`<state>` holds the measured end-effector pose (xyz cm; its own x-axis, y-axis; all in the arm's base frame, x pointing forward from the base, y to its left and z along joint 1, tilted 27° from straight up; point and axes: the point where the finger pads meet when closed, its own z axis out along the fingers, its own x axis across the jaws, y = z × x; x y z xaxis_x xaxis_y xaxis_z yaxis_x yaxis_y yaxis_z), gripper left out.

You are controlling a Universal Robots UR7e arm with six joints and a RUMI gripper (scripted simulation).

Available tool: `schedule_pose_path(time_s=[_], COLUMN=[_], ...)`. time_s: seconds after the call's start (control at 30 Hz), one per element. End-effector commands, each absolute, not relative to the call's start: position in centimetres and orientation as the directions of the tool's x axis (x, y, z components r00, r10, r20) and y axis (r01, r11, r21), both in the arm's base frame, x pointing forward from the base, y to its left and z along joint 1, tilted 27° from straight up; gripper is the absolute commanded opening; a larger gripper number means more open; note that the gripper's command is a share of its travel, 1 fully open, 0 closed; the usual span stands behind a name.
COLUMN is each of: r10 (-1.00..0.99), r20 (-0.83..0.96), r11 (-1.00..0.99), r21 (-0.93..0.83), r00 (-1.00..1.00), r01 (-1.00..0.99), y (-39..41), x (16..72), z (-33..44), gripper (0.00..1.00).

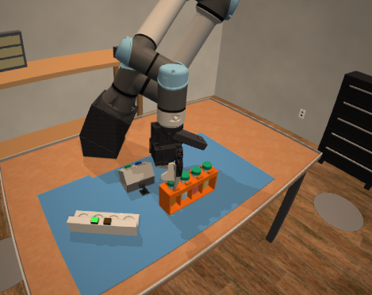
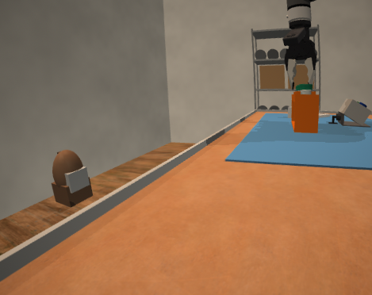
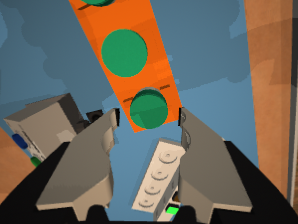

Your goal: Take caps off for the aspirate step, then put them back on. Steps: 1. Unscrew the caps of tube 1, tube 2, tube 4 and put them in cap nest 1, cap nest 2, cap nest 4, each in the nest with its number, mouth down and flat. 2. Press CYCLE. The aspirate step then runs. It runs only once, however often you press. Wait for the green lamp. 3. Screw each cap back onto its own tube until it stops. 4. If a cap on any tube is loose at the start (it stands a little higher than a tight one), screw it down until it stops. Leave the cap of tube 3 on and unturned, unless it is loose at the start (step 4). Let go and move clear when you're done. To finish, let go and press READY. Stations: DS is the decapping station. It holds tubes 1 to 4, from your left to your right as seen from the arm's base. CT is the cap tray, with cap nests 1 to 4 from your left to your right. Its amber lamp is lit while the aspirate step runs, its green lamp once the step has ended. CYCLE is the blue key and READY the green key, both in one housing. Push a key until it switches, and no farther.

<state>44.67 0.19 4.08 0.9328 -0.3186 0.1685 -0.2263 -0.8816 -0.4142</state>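
Observation:
The orange decapping station [image 1: 166,201] [image 2: 305,113] [image 3: 160,62] holds four tubes, all with green caps on. My gripper [image 1: 173,183] [image 2: 303,85] [image 3: 149,109] is open, its fingertips on either side of the end cap [image 1: 170,184] [image 3: 148,111] nearest the cap tray, with a gap on both sides. Whether that cap stands higher cannot be told. The white cap tray [image 1: 116,229] [image 3: 172,144] has empty nests; its green lamp [image 1: 94,220] [image 3: 173,210] is lit and its amber lamp [image 1: 107,221] is dark. The key housing [image 1: 137,176] [image 3: 47,120] carries the blue key [image 1: 138,163] [image 3: 19,141] and green key [image 1: 128,166] [image 3: 36,161].
The key housing stands close beside the station, with a small black bracket [image 1: 143,191] [image 2: 333,120] between them. The neighbouring cap [image 1: 186,176] [image 3: 124,53] is close to the gripper. The blue mat [image 1: 147,242] [image 2: 274,147] lies under the stations.

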Motion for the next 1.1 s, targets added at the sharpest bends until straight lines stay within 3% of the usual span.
schedule_pose_path(time_s=[0.0, 0.3, 0.37, 0.47, 0.73, 0.77, 1.07], r10=[-0.114, 0.271, 0.271, 0.453, 0.454, 0.454, 0.454], r20=[0.258, 0.387, 0.387, 0.428, 0.429, 0.429, 0.429], r11=[-0.927, -0.894, -0.894, -0.817, -0.816, -0.816, -0.816], r21=[-0.374, -0.238, -0.238, -0.151, -0.150, -0.150, -0.150], r00=[0.959, 0.881, 0.881, 0.782, 0.781, 0.781, 0.781], r01=[-0.010, 0.379, 0.379, 0.556, 0.558, 0.558, 0.558], y=[0.16, 0.16, 0.16, 0.16, 0.16, 0.16, 0.16], x=[44.69, 44.69, 44.69, 44.69, 44.69, 44.69, 44.69], z=[4.12, 4.12, 4.12, 4.12, 4.12, 4.12, 4.12], gripper=[0.35, 0.35, 0.35, 0.35, 0.35, 0.00, 0.00])
